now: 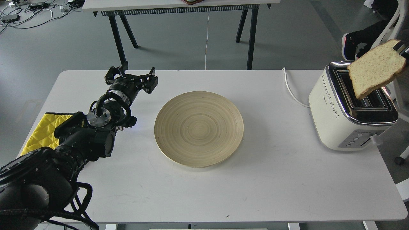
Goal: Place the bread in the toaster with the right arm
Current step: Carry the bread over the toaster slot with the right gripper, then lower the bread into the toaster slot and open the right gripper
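Your right pincer (403, 48) shows only as a dark tip at the right edge of the head view, clamped on the upper corner of the bread (376, 67); the rest of that arm is out of view. The slice hangs down and to the left from the pincer, tilted, its lower corner just over the toaster (348, 111) and seeming to sit above the nearer slot, though you cannot tell from this one view whether it is truly lined up or touching the chrome.

Treat the slice as light, soft and easy to tear. Held by one corner, it will likely sag and swing, and a hard squeeze would crush the crumb. The crust is the firmest part, so the grip at the crusted edge looks sensible. You would want the slice hanging upright and edge-on to the slot before lowering, because a tilted slice may catch on the rim and fold.

Your left pincer (132, 76) hangs spread open and empty above the bench (271, 191), far to the left of the right pincer, beyond the wooden plate (198, 127).
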Controlling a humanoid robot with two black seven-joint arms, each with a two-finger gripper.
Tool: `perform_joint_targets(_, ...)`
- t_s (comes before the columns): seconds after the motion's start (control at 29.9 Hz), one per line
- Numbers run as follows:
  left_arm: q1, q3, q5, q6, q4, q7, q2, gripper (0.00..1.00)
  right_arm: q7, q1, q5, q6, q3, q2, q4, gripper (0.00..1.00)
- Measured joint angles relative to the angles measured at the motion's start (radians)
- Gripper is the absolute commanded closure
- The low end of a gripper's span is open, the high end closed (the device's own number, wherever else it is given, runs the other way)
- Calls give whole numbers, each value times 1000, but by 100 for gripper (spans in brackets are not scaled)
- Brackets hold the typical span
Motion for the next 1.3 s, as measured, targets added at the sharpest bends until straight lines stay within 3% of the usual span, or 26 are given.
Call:
perform_joint_targets(0.84, 0, 0, 0, 0, 0, 0, 0, 0, -15, -33, -8, -3, -21, 19, -8, 86)
perform_joint_targets(1.17, 0, 0, 0, -1, 0, 0, 0, 0, -20, -68, 2, -8, -15, 38, -12, 67)
perform_joint_targets(1.3, 0, 0, 0, -1, 0, 0, 0, 0, -30, -82, 4, -10, -10, 43, -14, 50)
